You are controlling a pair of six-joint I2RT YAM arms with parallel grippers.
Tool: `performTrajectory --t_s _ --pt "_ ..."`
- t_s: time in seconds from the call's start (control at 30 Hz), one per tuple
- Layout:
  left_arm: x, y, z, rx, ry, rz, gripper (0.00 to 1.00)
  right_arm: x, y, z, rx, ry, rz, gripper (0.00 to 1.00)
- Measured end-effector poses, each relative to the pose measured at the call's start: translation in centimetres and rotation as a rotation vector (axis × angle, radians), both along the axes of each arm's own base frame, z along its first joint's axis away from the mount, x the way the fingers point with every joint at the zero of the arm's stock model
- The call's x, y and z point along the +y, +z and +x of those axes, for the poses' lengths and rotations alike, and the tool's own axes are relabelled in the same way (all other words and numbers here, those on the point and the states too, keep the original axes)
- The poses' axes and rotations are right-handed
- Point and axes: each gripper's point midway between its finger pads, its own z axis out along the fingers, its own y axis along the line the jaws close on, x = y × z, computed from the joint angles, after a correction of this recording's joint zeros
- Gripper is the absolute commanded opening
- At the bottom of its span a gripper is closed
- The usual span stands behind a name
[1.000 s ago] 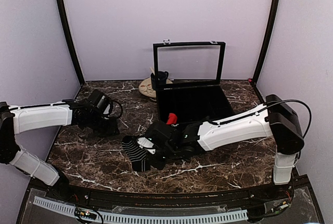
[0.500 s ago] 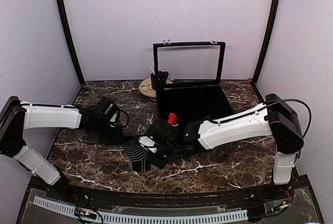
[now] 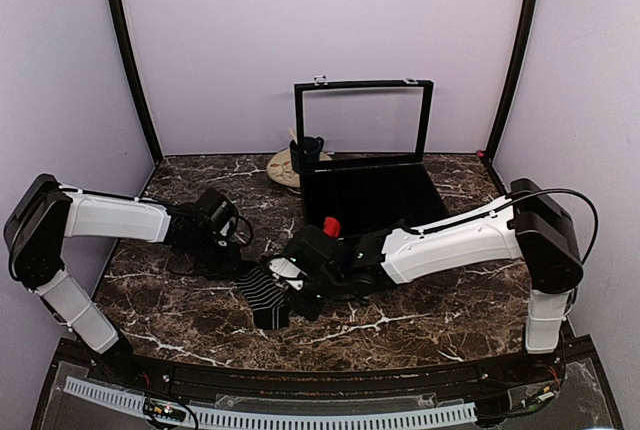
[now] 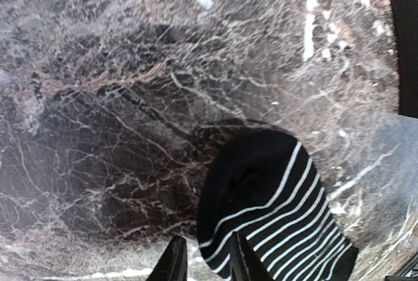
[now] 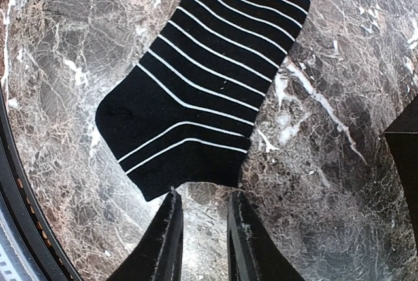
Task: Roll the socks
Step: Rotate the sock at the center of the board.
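Right gripper (image 5: 204, 197), fingers slightly parted and pinching nothing, hangs low over the marble table (image 5: 59, 65), with the cut edge of a black sock (image 5: 202, 91) with white stripes lying flat just ahead of its fingertips and stretching away from them. Left gripper (image 4: 206, 243), its fingers likewise a little apart with nothing between them, points down at the opposite, rounded end of the same sock, which lies just ahead of it and to its right. Beyond the right gripper a small red item (image 3: 330, 225) sits at the front edge of an open black box (image 3: 372, 200)
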Motion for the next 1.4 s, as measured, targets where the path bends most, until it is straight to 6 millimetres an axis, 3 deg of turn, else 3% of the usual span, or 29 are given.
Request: performTrajectory --t_s 0.13,0.27,0.67,0.87,1.1,1.3,1.4 --pt "0.0 -0.8 -0.2 0.021 -0.003 0.011 0.21 -0.1 0.0 0.2 0.003 -0.003 0.001 0.23" --pt "-0.1 -1.0 0.0 0.020 -0.010 0.014 0.01 -0.3 -0.2 0.4 0.008 -0.008 -0.003 0.23" --pt "0.0 -0.8 2.5 -0.047 -0.083 0.033 0.00 -0.7 -0.5 0.8 0.020 -0.014 -0.007 0.23" --pt "0.4 0.5 6.5 -0.129 -0.119 0.016 0.00 -0.7 -0.5 0.7 0.026 -0.006 -0.006 0.23" --pt "-1.7 0.9 10.0 -0.185 -0.259 -0.027 0.00 -0.1 -0.6 0.6 0.020 0.030 -0.008 0.25" --pt "-3.2 0.1 10.3 -0.174 -0.359 -0.066 0.12 0.1 -0.6 0.7 -0.007 0.068 -0.027 0.34" --pt "-3.4 0.1 10.1 -0.169 -0.373 -0.078 0.25 0.3 -0.3 0.9 -0.037 0.103 -0.041 0.39"
